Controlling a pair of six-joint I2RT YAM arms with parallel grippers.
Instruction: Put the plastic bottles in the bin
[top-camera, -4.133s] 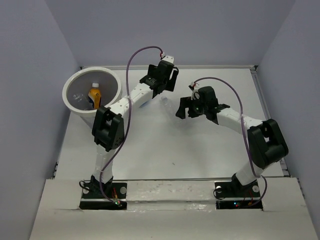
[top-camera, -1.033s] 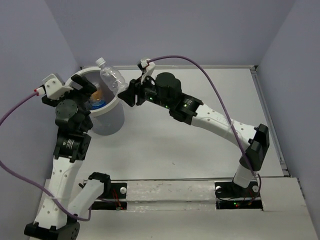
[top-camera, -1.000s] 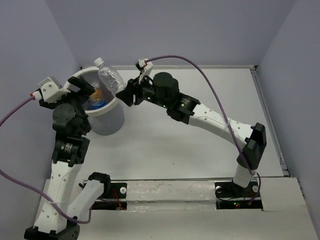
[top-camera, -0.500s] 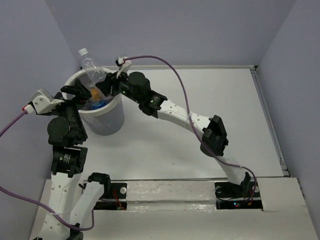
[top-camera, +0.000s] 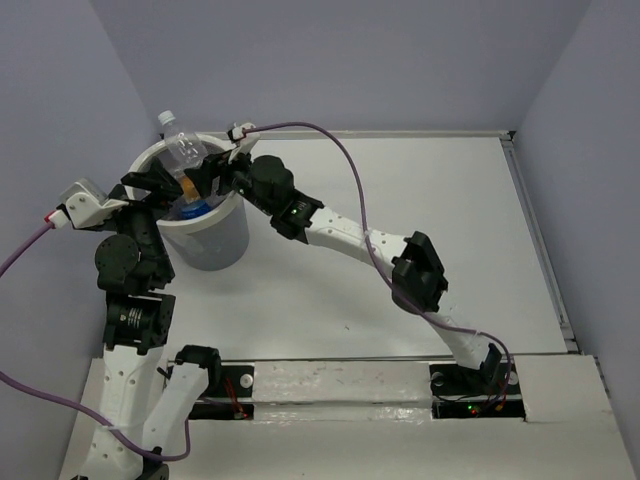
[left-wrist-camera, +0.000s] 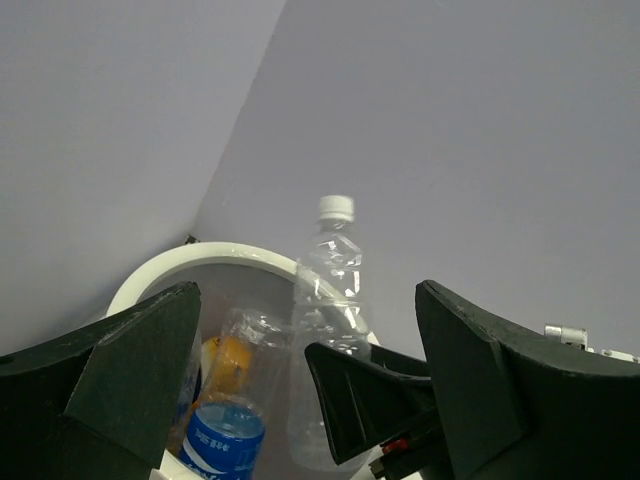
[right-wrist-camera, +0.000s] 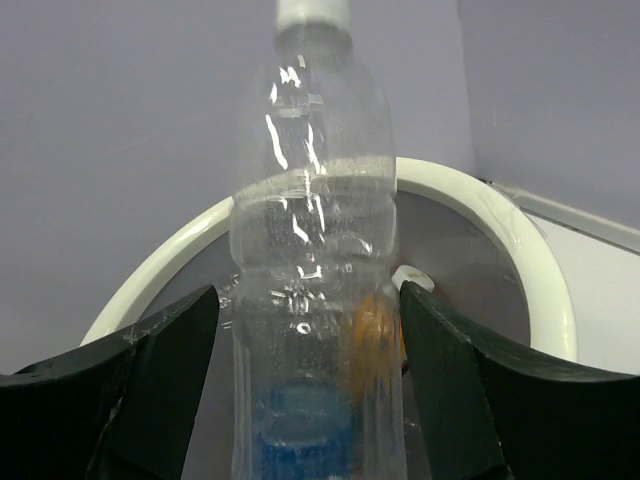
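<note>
The white bin (top-camera: 215, 221) stands at the far left of the table; its rim also shows in the left wrist view (left-wrist-camera: 220, 250) and the right wrist view (right-wrist-camera: 545, 290). My right gripper (top-camera: 208, 172) reaches over the bin's rim, shut on a clear unlabelled bottle (top-camera: 180, 145). The bottle stands upright with its white cap up and its lower part inside the bin (right-wrist-camera: 315, 200). An orange-yellow bottle (left-wrist-camera: 225, 360) and a blue-labelled bottle (left-wrist-camera: 222, 440) lie in the bin. My left gripper (top-camera: 152, 195) is open and empty at the bin's near-left rim.
The purple left wall and back wall stand close behind the bin. The right arm stretches diagonally across the white table (top-camera: 420, 180), its elbow (top-camera: 415, 270) over the middle. A purple cable loops above it.
My right gripper carried the clear bottle left from the bin's right rim to over the bin and lowered it slightly. The left arm swung from the table's middle to the bin's left side.
</note>
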